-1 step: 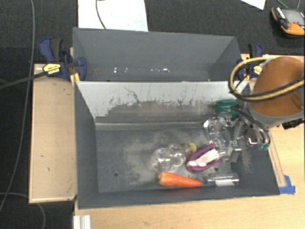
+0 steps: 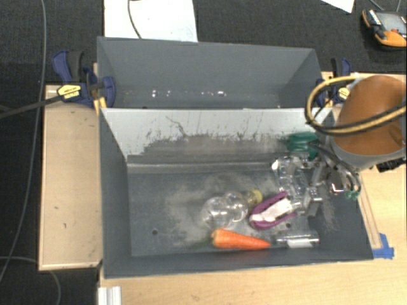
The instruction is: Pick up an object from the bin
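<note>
My gripper [image 2: 296,189] is low in the right part of the bin, reaching in from the right. Right at its lower left lies a purple and white oblong thing [image 2: 271,211], tilted, with its right end against the gripper; whether it is gripped I cannot tell. A small yellowish piece [image 2: 255,196] rests just left of the purple thing. An orange carrot [image 2: 240,239] lies along the front wall below it. A clear plastic rounded thing [image 2: 224,210] sits left of the purple one. A flat silver piece [image 2: 298,239] lies in front of the gripper.
A green thing [image 2: 299,144] shows near the back right wall, partly behind the arm's cables. The left third of the bin floor is bare, scuffed metal. The bin's sloped walls close in on all sides.
</note>
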Controlling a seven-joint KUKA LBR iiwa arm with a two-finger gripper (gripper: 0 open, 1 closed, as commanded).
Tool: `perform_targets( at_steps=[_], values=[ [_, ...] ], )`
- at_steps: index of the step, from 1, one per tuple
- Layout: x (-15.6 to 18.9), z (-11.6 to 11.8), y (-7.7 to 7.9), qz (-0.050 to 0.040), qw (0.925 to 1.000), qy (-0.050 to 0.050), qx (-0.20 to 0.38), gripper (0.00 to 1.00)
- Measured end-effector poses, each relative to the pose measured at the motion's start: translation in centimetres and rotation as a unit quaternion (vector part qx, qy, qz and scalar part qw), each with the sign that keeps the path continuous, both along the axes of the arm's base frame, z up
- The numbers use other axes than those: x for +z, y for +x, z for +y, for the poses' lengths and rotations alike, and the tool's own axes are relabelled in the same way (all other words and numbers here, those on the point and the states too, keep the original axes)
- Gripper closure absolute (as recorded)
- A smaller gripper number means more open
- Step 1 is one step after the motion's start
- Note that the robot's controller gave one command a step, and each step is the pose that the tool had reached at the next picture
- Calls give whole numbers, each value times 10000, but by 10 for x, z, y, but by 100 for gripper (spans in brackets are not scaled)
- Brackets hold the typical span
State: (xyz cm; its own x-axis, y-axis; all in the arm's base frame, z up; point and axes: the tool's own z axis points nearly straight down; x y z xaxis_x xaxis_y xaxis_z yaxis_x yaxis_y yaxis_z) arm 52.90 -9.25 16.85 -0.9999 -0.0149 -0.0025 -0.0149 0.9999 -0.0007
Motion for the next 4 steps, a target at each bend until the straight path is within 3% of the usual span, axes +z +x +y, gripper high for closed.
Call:
perform_targets(
  at_steps=[1,2,3,4],
  values=[
    [-3,-1,-2,-17,9999,0,104,0],
    [-65,1,3,8,9888,5,1495,0],
    [-95,-19,-5,-50,9540,-28,2998,0],
    [85,13,16,-15,9847,2,1742,100]
  ],
)
